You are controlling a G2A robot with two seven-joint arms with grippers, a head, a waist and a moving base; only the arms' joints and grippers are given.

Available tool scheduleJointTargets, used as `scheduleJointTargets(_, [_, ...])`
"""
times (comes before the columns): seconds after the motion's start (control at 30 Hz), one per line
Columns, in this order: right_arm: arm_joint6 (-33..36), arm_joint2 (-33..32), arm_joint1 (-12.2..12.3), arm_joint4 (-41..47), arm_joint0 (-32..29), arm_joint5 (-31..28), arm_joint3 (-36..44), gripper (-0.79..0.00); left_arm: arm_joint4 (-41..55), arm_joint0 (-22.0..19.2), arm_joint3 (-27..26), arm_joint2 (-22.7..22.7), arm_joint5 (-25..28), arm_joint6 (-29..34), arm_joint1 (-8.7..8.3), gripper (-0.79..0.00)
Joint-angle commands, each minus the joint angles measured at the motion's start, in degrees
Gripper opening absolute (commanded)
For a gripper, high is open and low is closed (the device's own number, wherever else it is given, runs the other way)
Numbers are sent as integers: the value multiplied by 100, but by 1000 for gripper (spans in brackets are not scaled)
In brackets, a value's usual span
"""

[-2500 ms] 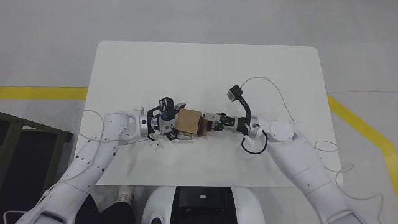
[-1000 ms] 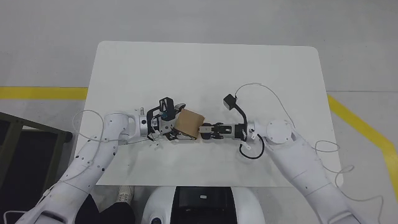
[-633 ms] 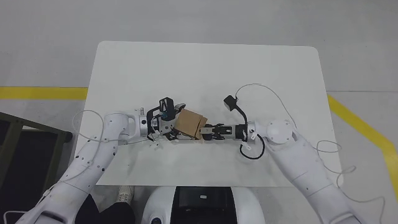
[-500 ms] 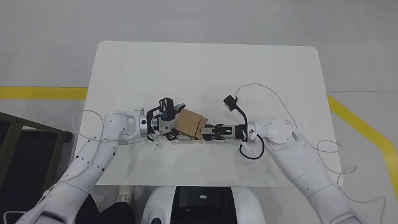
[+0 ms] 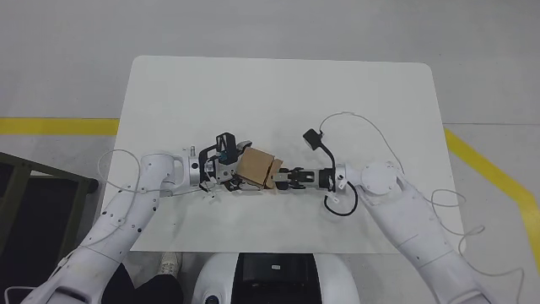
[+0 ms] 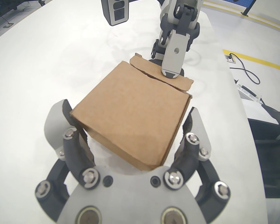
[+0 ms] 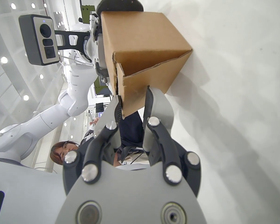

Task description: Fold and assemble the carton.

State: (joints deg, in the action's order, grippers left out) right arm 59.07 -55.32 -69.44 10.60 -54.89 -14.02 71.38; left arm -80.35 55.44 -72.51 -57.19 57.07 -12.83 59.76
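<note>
At one end of the carton [image 5: 257, 167], the left gripper [image 6: 127, 111] is open around its sides. Opposite, the right gripper [image 7: 133, 95] pinches its flap [image 7: 133, 82].

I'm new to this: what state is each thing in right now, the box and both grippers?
carton: held up off the table, one end open.
flap: sticking out at the open end, not yet folded in.
left gripper: open around the carton's other end.
right gripper: shut on the flap.
</note>
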Motion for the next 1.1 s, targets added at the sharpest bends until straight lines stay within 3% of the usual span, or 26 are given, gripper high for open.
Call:
scheduleJointTargets(0.0, [-10,26,-8,-14,24,19,6,-619,-3,0,-9,1,2,-5,0,0])
scheduleJointTargets(0.63, [-20,314,-112,-164,409,105,-92,-646,23,1,-38,4,34,13,2,0])
scheduleJointTargets(0.7, [-34,334,-123,-159,442,104,-112,-628,24,-1,-37,5,36,13,3,0])
scheduleJointTargets(0.8, [-45,326,-125,-175,472,97,-113,-505,24,-5,-28,5,34,24,3,0])
scheduleJointTargets(0.87, [-48,287,-113,-194,458,103,-85,-468,23,-6,-21,6,31,33,4,0])
scheduleJointTargets(1.07, [9,88,-29,-307,321,179,150,-483,29,-11,-11,7,30,50,5,0])
